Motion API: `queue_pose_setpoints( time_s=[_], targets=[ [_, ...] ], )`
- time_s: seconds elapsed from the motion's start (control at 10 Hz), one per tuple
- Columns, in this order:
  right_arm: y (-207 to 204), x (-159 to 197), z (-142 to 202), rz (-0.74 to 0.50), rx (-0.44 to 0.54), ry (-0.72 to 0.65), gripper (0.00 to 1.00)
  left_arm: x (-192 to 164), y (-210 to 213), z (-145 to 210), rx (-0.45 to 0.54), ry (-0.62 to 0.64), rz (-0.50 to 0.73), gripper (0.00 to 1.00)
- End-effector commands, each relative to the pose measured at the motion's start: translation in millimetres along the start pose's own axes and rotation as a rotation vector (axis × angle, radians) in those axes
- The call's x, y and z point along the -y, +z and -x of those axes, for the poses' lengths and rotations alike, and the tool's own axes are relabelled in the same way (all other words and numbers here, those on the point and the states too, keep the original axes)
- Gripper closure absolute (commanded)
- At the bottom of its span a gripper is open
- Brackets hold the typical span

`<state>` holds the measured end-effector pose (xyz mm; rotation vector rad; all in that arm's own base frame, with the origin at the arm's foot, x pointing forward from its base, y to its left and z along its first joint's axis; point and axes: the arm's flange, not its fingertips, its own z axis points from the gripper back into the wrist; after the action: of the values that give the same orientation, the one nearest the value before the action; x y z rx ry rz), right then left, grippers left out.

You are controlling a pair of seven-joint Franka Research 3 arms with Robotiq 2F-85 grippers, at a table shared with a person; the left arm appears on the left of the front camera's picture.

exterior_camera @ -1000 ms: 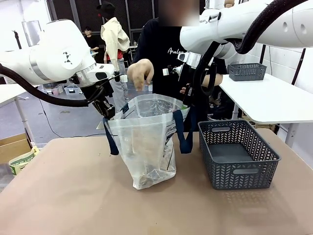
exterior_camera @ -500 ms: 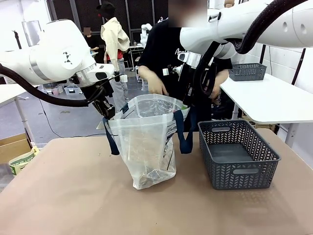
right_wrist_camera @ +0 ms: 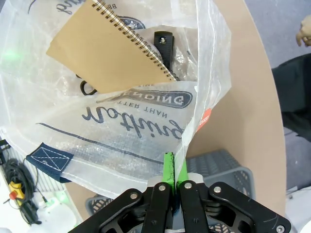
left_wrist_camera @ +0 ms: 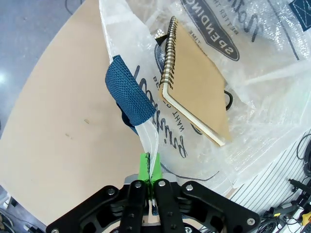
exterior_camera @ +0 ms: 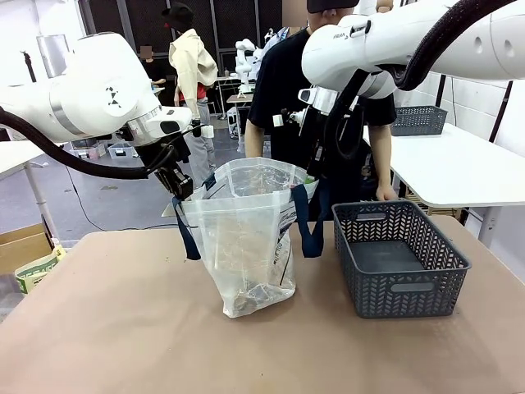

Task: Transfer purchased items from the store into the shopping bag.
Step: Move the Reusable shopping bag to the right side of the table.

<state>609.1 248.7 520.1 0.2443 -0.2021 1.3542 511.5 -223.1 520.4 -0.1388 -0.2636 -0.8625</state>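
Observation:
The shopping bag (exterior_camera: 246, 238) stands open in the middle of the table, translucent with navy straps and print. My left gripper (exterior_camera: 182, 190) is shut on the bag's left rim (left_wrist_camera: 148, 162). My right gripper (exterior_camera: 312, 175) is shut on its right rim (right_wrist_camera: 174, 167). Together they hold the mouth wide. Inside the bag lie a tan spiral notebook (left_wrist_camera: 197, 82) (right_wrist_camera: 109, 46) and a small black item (right_wrist_camera: 164, 43). The store, a dark grey basket (exterior_camera: 399, 258), sits right of the bag, and its floor looks bare.
A person stands behind the bag at the far side, one hand (exterior_camera: 384, 194) low beside a white side table (exterior_camera: 459, 168). That table bears a second grey basket (exterior_camera: 415, 120). A cardboard box (exterior_camera: 25, 246) sits off the table's left edge.
The person's hand has pulled back from above the bag's mouth, and the person has straightened up and shifted right. The tan notebook still lies in the bag. Both grippers have stayed put.

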Motion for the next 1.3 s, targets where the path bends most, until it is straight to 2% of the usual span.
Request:
queue_pose_setpoints(
  time_s=[0.0, 1.2],
  targets=[
    [2.2, 0.2, 0.4, -0.006, -0.003, 0.0, 1.0, -0.2, 0.8, 0.3, 0.0, 0.012, -0.007, 1.0],
    [2.2, 0.2, 0.4, -0.006, -0.003, 0.0, 1.0, -0.2, 0.8, 0.3, 0.0, 0.012, -0.007, 1.0]
  ],
)
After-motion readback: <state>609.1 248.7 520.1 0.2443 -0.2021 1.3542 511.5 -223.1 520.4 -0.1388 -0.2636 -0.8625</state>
